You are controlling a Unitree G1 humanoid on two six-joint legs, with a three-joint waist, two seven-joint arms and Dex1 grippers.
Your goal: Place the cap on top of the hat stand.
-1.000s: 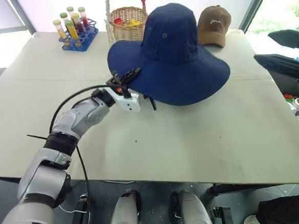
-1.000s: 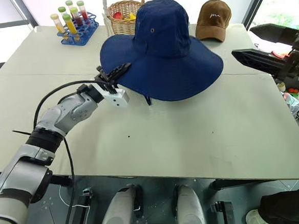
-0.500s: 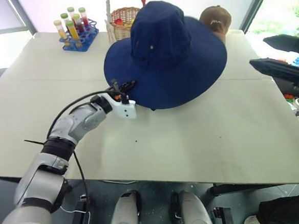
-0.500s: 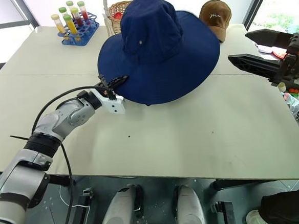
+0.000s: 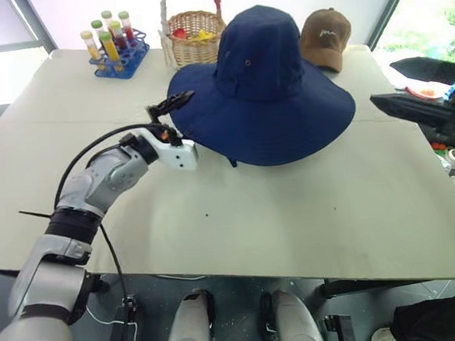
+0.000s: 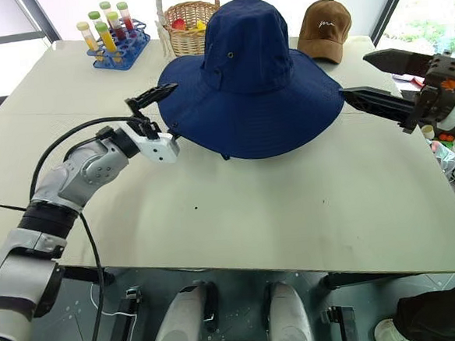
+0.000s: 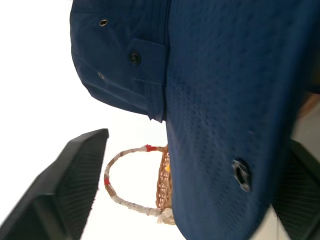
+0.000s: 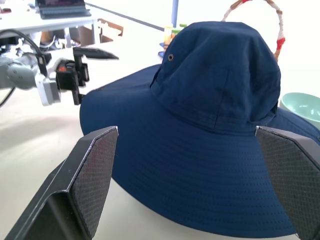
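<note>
At lower left of the left eye view, the left arm runs up from the frame's corner toward the centre, forearm angled up and to the right, ending at the left gripper [image 5: 167, 112] just beside the near-left edge of the cap's brim. Its two black fingers [image 6: 158, 92] stand spread apart, one raised toward the brim edge and one lower by the white wrist block; nothing is held between them, and whether the upper finger touches the brim I cannot tell. In the left wrist view the fingers frame the blue fabric from either side with a wide gap.

At the right edge of the right eye view, the right gripper [image 6: 381, 78] reaches in roughly level, pointing left toward the cap's right brim, its two long black fingers well apart and empty; the lower tip is just beside the brim.

Centre-top of the frame, the cap [image 5: 262, 90] sits raised above the table [image 5: 308, 212], crown upright, brim drooping all round; the hat stand is hidden beneath it.

Behind it, a basket [image 5: 193, 32] at upper centre, a brown cap [image 5: 325, 39] to its right, and a rack of tubes [image 5: 113, 44] at upper left
</note>
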